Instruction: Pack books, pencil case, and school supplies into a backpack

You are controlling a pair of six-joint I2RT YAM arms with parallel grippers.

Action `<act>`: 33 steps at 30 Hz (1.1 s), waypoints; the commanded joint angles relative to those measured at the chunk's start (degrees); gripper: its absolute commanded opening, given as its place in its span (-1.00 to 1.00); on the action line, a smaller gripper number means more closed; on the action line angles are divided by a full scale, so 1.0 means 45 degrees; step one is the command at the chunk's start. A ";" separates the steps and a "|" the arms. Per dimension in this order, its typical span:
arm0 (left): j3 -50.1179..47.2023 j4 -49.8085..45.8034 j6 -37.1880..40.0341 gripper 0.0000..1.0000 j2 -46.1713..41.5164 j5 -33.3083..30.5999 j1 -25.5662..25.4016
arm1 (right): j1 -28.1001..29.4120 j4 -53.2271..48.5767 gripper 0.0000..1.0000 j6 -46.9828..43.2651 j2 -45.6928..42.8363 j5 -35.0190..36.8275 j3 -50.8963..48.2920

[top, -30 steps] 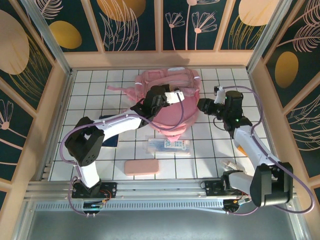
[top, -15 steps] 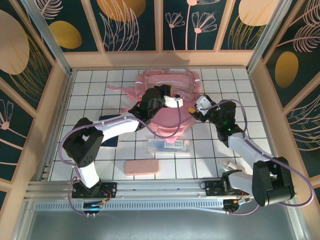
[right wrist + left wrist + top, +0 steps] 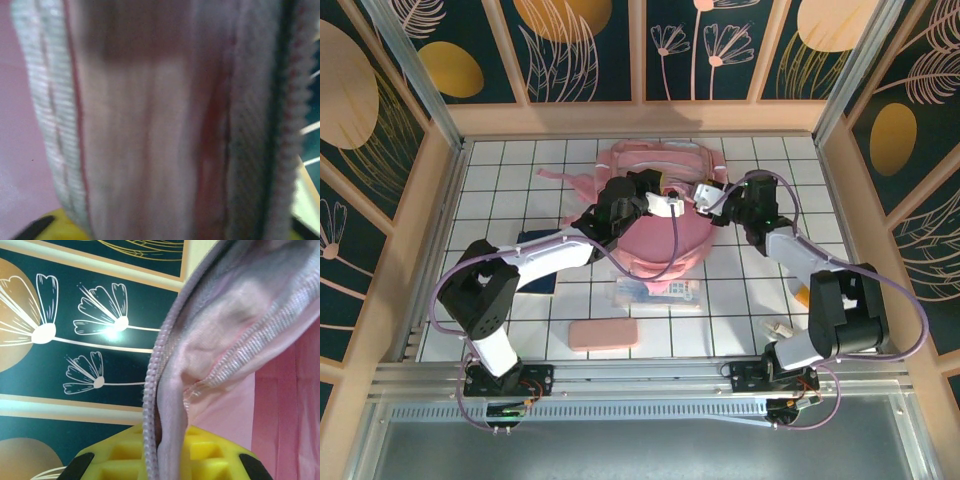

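We saw backpack [image 3: 660, 240] at far centre of surface [image 3: 500, 180]. Left gripper [image 3: 672, 204] clamped on backpack at zipper [image 3: 151, 405]. Right gripper [image 3: 705, 195] just beside it, right up against pink fabric; its jaws were apart. Packet [image 3: 657, 291] lay just near side of backpack, pencil case [image 3: 603, 334] nearer still, book [image 3: 542, 281] partly under left arm.
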 commanded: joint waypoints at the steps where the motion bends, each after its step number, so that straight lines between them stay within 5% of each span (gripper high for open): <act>1: 0.0372 0.1203 -0.0457 -0.91 -0.0733 0.0168 -0.0034 | -0.0058 0.2546 -0.73 0.1191 -0.0241 0.0454 -0.0070; 3: 0.0212 0.1303 -0.0910 -0.70 -0.0685 -0.0229 -0.0025 | -0.0117 0.4393 -1.00 0.2599 -0.0391 0.1015 -0.0398; 5: -0.0158 0.1544 -0.2048 0.05 -0.0823 -0.0370 0.0086 | -0.0157 0.5914 -1.00 0.3622 -0.0392 0.1817 -0.0584; 6: -0.0398 0.1532 -0.2872 0.26 -0.1016 -0.0274 0.0186 | -0.0099 0.6703 -1.00 0.3966 -0.0300 0.2565 -0.0727; 10: -0.1449 -0.0016 -0.6172 0.63 -0.2270 0.2182 0.1127 | 0.0362 1.0089 -1.00 0.4232 0.0262 0.5984 -0.1636; 13: -0.2618 -0.0548 -0.7205 0.58 -0.2641 0.3312 0.1559 | 0.0739 1.3049 -1.00 0.4106 0.1080 0.8391 -0.2246; 18: -0.3398 -0.0713 -0.8077 0.57 -0.2196 0.4275 0.1662 | 0.0872 1.3875 -1.00 0.5160 0.1718 0.9760 -0.2042; 23: -0.2525 -0.0577 -0.9560 0.50 -0.1292 0.4372 0.2346 | 0.0890 1.3092 -1.00 0.4821 0.1486 0.7948 -0.2244; 27: -0.1545 -0.0477 -1.0472 0.44 -0.0706 0.4681 0.2964 | 0.0714 1.1375 -0.97 0.2994 0.0789 0.4276 -0.2881; 30: -0.1374 -0.0326 -1.0567 0.48 -0.0673 0.5385 0.3332 | 0.0489 0.8931 -1.00 0.1735 0.0237 0.2377 -0.2749; 33: -0.0958 -0.1364 -0.9570 0.25 -0.0427 0.6315 0.3463 | 0.0385 0.7689 -1.00 0.1241 -0.0007 0.1900 -0.2450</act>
